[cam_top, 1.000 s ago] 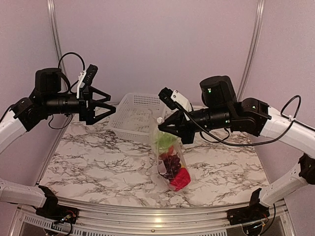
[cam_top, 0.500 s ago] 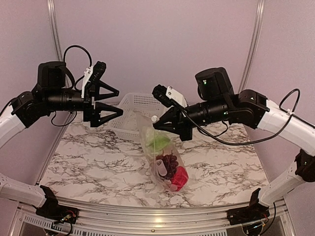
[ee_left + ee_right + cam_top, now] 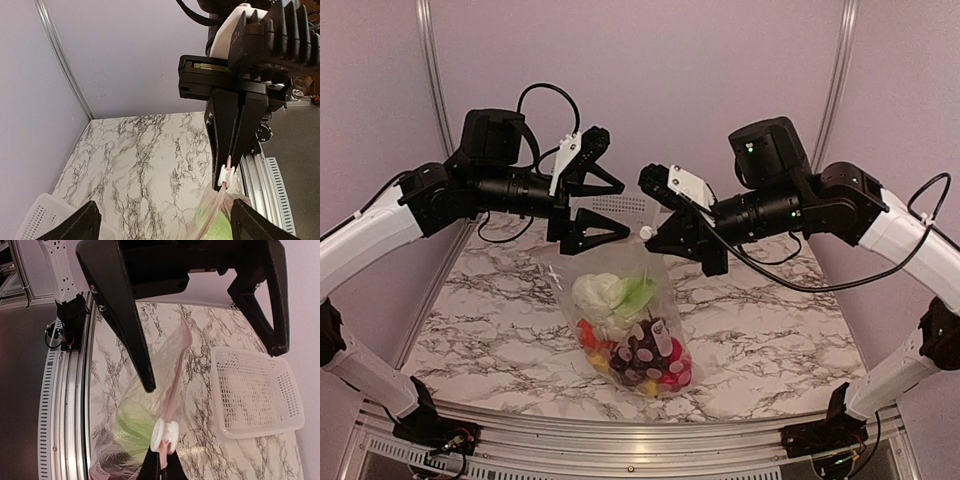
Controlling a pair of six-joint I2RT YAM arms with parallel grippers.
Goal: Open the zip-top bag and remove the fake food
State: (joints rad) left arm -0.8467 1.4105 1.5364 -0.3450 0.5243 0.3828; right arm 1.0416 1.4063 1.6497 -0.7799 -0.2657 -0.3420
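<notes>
Reaching in: the left gripper [image 3: 620, 207], jaws spread wide, has swung in from the table's left side within the last second. It now faces the top of the zip-top bag [image 3: 620, 300]. The right gripper [image 3: 658, 238] is clenched on the bag's zip strip beside the white slider [image 3: 165, 435]. The bag hangs over the marble table [image 3: 480, 300], turned broader to the room than before, with the fake food [image 3: 638, 352] heaped at its bottom. The seal looks unopened, and a second grip appears imminent.
</notes>
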